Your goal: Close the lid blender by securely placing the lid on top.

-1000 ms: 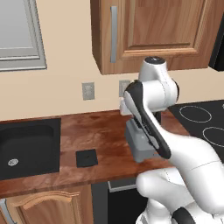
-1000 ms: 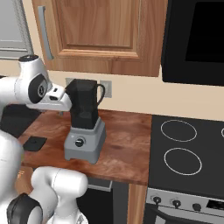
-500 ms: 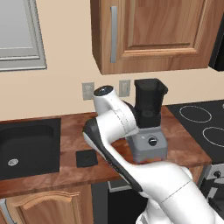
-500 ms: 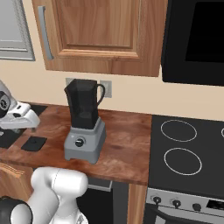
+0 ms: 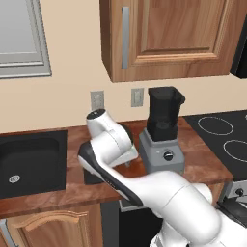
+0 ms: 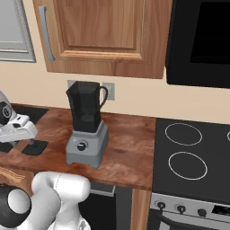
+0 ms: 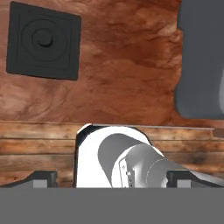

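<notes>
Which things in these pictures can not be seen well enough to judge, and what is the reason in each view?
- The lid: in the left base view the arm covers it.
- The blender: in the hand view the right edge cuts it; its jar is outside that picture.
- The gripper: in the hand view just the two dark tips rise at the bottom; only a white part of the arm shows between them.
- The blender's knob: markings too small.
</notes>
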### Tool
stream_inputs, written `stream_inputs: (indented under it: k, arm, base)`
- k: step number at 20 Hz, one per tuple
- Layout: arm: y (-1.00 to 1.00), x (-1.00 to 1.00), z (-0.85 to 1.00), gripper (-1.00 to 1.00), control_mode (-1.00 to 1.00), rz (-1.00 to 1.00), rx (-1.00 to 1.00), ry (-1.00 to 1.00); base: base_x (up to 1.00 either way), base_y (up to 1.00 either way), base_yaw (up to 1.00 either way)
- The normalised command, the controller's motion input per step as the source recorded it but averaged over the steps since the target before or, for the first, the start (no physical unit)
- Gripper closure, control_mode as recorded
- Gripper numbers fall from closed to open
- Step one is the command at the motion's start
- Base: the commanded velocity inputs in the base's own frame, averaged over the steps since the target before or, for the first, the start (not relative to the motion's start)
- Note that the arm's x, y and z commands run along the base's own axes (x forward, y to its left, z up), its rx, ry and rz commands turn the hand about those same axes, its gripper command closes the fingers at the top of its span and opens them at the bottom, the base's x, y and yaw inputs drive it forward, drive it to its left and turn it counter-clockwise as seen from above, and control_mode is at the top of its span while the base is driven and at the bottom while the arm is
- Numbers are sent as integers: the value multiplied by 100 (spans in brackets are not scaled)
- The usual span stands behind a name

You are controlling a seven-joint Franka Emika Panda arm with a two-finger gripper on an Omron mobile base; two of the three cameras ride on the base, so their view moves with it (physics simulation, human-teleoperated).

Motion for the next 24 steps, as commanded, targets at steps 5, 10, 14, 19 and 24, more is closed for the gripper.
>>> stream_inputs:
  k: [5, 10, 14, 19, 24]
  arm:
    - [30, 30, -41, -100, -100, 0, 0, 4]
    - [0, 5, -22, -100, -100, 0, 0, 8]
    - [17, 41, -3, -100, -100, 0, 0, 10]
    - [22, 45, 0, -100, -100, 0, 0, 3]
    - [33, 30, -9, -100, -100, 0, 0, 0]
  base:
    - [0, 0, 0]
    - [0, 0, 0]
    - [0, 0, 0]
    - [0, 0, 0]
    - [0, 0, 0]
